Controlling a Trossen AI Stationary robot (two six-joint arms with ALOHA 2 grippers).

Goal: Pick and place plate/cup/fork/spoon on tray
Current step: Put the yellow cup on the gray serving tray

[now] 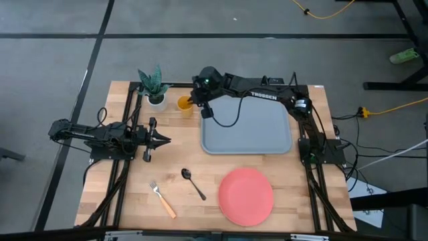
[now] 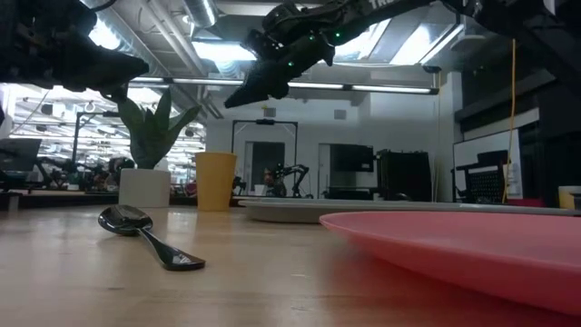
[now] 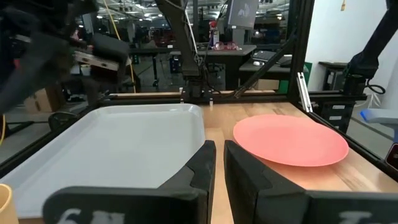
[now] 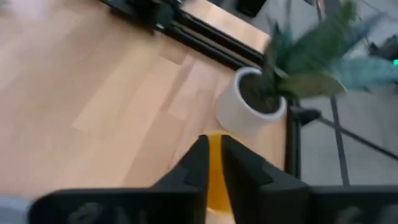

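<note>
You've got one of each on the desk point(image 1: 134, 201): 1 plate point(image 1: 246, 196), 1 cup point(image 1: 184, 104), 1 fork point(image 1: 162, 199), 1 spoon point(image 1: 193, 183), 1 tray point(image 1: 247, 129), 1 potted plant point(image 1: 153, 87). 2 arms.

**Setting: robotics laboratory, open-plan industrial hall**

- Wooden tabletop point(image 1: 134, 194) on a black metal frame, standing on a grey concrete floor point(image 1: 53, 73) marked with dark tape lines.
- Beyond the tabletop: a long hall under fluorescent strip ceiling lights point(image 2: 381, 88), exposed ducts above.
- Further workbenches point(image 3: 249, 56) behind the tabletop, carrying monitors and equipment; another robot arm point(image 2: 295, 173) shows far behind it.
- Yellow cables point(image 1: 394, 107) trail across the floor right of the tabletop; another yellow cable point(image 2: 514, 109) hangs in the room behind.
- Black equipment racks point(image 2: 404, 177) and a double door point(image 2: 263, 154) at the rear wall.
</note>
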